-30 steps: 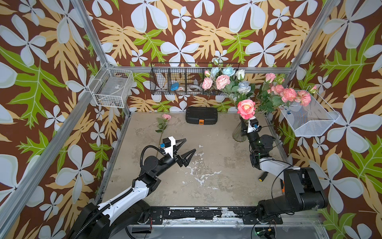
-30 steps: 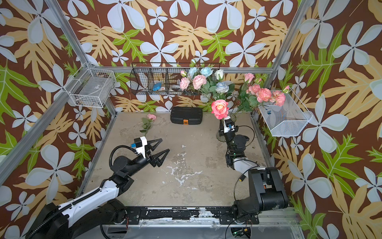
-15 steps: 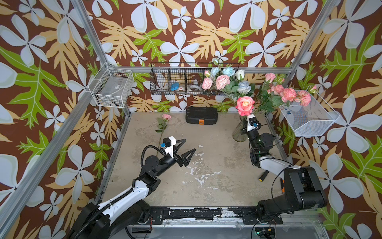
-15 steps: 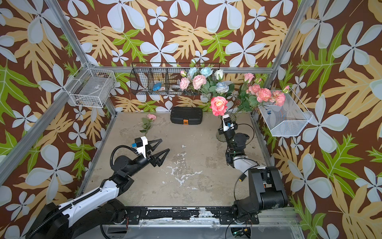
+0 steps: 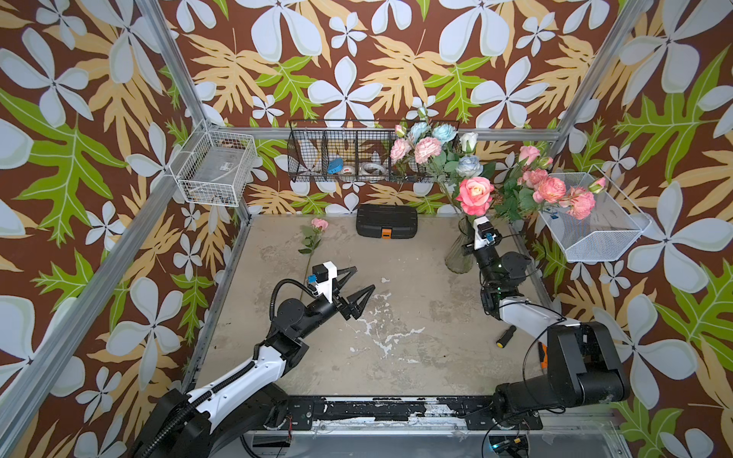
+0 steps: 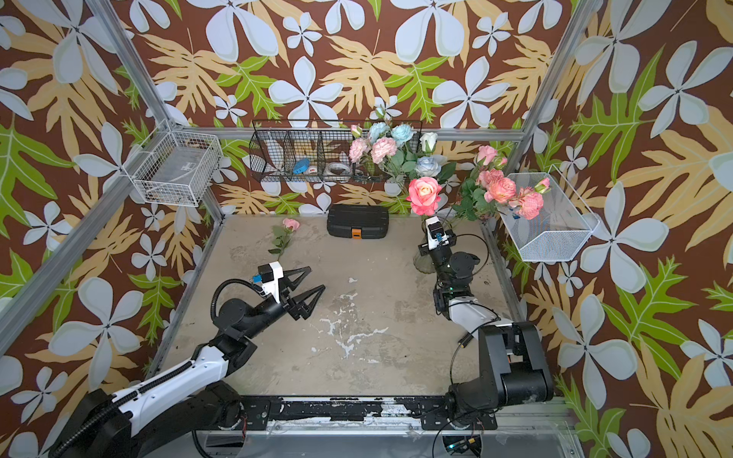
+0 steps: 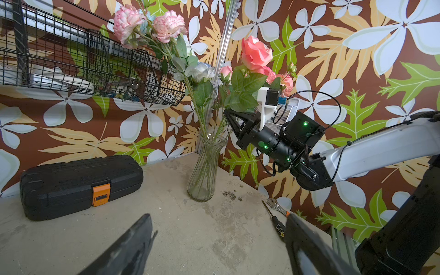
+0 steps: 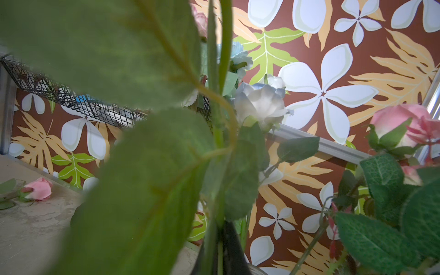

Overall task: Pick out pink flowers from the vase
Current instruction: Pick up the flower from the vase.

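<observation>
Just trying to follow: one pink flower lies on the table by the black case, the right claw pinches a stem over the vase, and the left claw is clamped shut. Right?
Not quite: the left gripper stands wide open and empty, as a top view shows. The rest holds: pink flower by the black case, right gripper shut on a pink rose's stem above the vase.

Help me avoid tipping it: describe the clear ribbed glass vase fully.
The clear ribbed glass vase stands upright on the grey table near the back right corner: wide base, narrow neck, flared rim. Green stems of pink and blue flowers stand in it. The right gripper, shut on a stem, hovers above its rim.
</observation>
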